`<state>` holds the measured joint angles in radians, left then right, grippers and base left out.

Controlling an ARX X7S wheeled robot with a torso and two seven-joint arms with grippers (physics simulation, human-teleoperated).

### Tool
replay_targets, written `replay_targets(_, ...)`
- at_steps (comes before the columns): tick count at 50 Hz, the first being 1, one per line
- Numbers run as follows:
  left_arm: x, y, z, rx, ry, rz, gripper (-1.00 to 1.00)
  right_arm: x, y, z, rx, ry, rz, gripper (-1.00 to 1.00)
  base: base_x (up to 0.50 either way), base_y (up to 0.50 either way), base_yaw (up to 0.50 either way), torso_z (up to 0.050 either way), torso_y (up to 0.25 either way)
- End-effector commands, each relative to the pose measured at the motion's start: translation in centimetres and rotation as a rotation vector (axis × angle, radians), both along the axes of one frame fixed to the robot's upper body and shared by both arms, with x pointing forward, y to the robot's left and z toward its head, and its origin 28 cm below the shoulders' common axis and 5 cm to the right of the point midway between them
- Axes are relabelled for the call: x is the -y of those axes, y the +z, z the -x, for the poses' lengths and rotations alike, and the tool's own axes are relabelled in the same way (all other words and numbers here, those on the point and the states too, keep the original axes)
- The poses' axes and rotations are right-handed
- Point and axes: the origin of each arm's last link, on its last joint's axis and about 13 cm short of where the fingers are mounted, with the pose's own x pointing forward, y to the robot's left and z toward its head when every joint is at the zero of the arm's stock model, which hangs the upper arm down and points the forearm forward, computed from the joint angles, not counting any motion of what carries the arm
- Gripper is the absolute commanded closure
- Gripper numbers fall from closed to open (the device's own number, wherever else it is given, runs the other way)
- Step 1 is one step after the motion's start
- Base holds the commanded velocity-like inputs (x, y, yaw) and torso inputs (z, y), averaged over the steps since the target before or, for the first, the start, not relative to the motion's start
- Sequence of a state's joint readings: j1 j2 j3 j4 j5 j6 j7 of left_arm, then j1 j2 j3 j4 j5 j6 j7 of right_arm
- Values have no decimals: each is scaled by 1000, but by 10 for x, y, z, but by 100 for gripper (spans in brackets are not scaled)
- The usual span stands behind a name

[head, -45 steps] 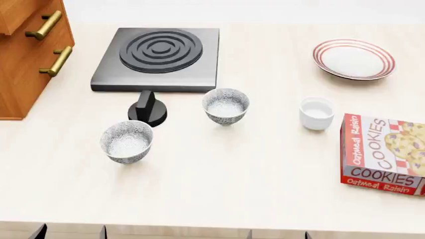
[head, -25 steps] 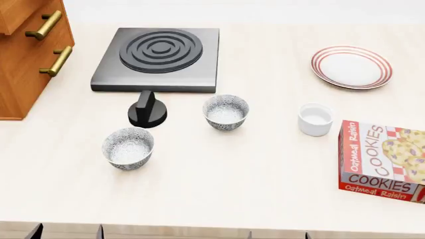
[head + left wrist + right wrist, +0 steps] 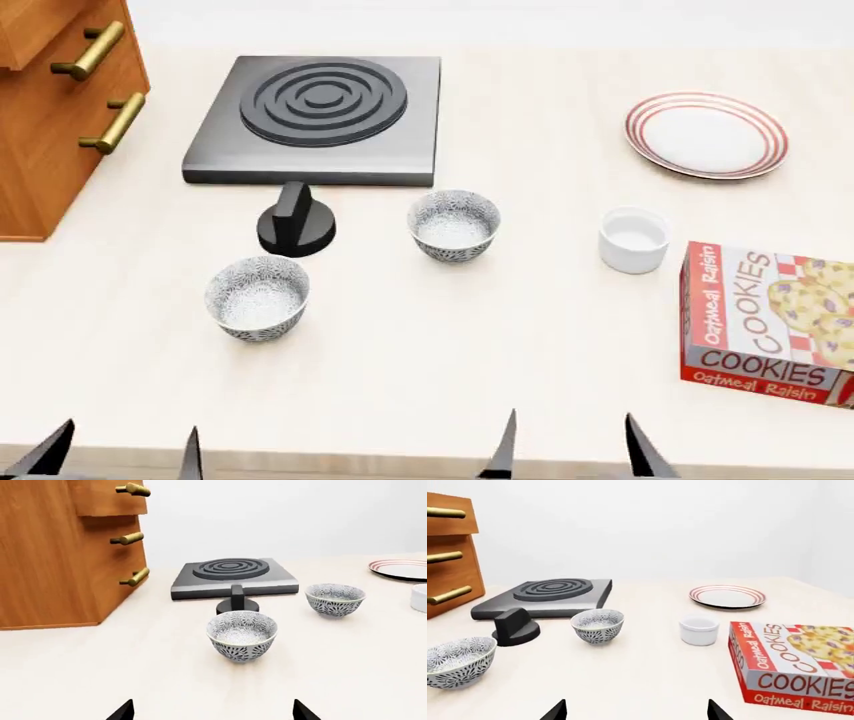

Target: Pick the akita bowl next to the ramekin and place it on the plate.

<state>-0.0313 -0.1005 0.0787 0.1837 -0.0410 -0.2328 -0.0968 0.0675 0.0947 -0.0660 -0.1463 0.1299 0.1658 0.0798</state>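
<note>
The akita bowl (image 3: 454, 225) stands on the worktop (image 3: 534, 330) between the ramekin (image 3: 633, 239) and a black knob (image 3: 295, 222), likely light, rigid, glossy and breakable, best pinched across its rim by the right gripper (image 3: 571, 450), whose fingers are spread wide, empty.

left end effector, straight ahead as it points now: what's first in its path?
Likely the nearer patterned bowl, centred between the left end effector fingertips in its wrist view. That's not the akita bowl beside the ramekin. Depth and height are unclear.
</note>
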Motion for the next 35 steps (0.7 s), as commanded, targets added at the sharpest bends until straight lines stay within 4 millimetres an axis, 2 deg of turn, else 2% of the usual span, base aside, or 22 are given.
replay_targets(1, -3, 57, 15, 77, -50, -62, -100, 3, 54, 8, 66, 28, 19, -100, 0, 0, 0, 0, 0)
replay_targets(3, -3, 70, 19, 85, -49, -70, -100, 3, 71, 13, 75, 47, 17, -100, 0, 0, 0, 0, 0)
replay_targets(12, -5, 101, 33, 85, -57, -23, -100, -2, 107, 28, 129, 76, 24, -100, 0, 0, 0, 0, 0)
replay_targets(22, -6, 116, 38, 118, -54, -36, -100, -1, 123, 32, 164, 87, 30, -100, 0, 0, 0, 0, 0)
replay_targets(35, -7, 114, 36, 118, -32, -34, -100, -2, 129, 32, 204, 82, 47, -100, 0, 0, 0, 0, 0)
